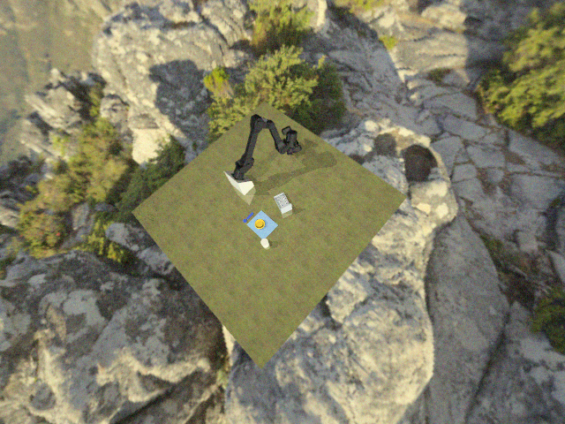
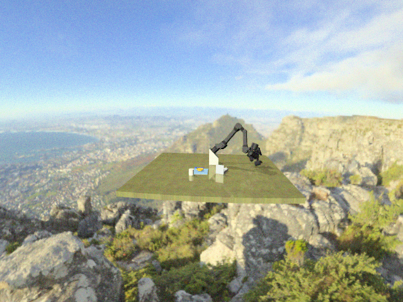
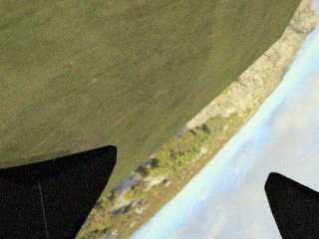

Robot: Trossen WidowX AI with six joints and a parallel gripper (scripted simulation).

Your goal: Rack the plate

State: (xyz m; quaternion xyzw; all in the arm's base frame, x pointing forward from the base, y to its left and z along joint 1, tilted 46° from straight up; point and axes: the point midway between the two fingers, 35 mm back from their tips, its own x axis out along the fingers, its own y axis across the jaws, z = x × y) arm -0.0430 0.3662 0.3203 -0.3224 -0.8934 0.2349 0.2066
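Observation:
The yellow round plate (image 1: 259, 223) (image 2: 199, 169) lies on a blue square mat (image 1: 269, 231) (image 2: 204, 172). The small white dish rack (image 1: 283, 206) (image 2: 220, 169) stands beside the mat, between it and the side where the arm reaches out. Its slots look too small to make out in the top and exterior views. My gripper (image 2: 255, 161) (image 3: 191, 167) is open and empty, raised above the table and well away from both plate and rack. The wrist view shows its two dark fingertips wide apart, with only table surface, rocks and sky beyond; plate and rack are out of that view.
A white cup (image 1: 264, 243) (image 2: 191, 172) stands at the mat's corner. A thin blue utensil (image 1: 249, 216) lies beside the mat. The arm's white base (image 1: 244, 186) (image 2: 213, 158) stands near the mat and rack. The square green table (image 1: 274, 296) (image 2: 162, 188) ends in open edges.

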